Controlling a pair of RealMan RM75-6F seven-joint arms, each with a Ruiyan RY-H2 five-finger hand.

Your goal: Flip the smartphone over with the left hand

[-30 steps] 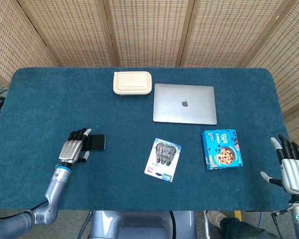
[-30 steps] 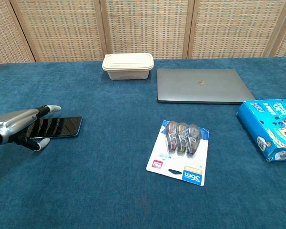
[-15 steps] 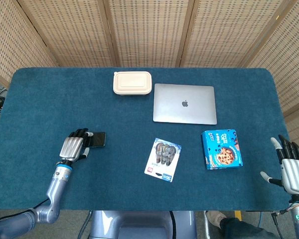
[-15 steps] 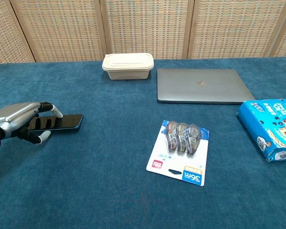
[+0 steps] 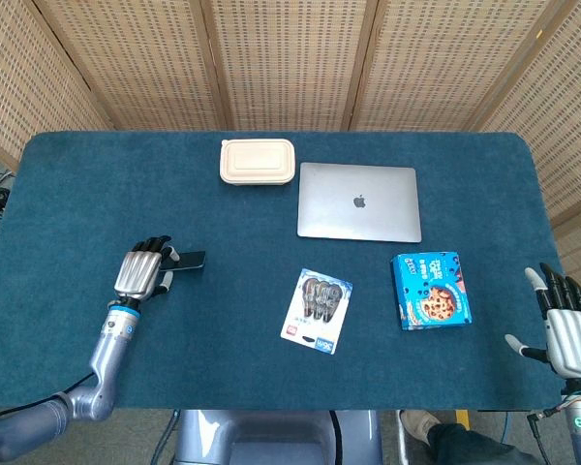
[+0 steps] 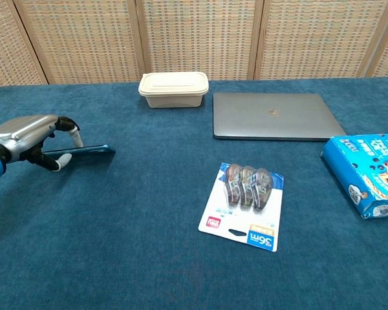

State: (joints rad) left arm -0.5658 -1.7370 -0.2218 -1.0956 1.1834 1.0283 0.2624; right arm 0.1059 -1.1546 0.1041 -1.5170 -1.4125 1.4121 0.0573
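The dark smartphone [image 5: 187, 260] [image 6: 84, 152] is lifted off the blue table cloth at the left, seen almost edge-on in the chest view. My left hand [image 5: 142, 271] [image 6: 33, 137] grips its left end, fingers curled over the top and thumb underneath. The phone's right end sticks out free. My right hand [image 5: 565, 327] stays at the table's front right corner, fingers spread and holding nothing; the chest view does not show it.
A beige lidded container [image 5: 258, 161] and a shut silver laptop [image 5: 359, 201] lie at the back. A pack of correction tapes [image 5: 318, 309] lies mid-table, and a blue cookie box [image 5: 431, 289] sits to its right.
My left hand closed on the phone, raised it off the cloth and tilted it from flat to nearly edge-on. The right hand has stayed put.
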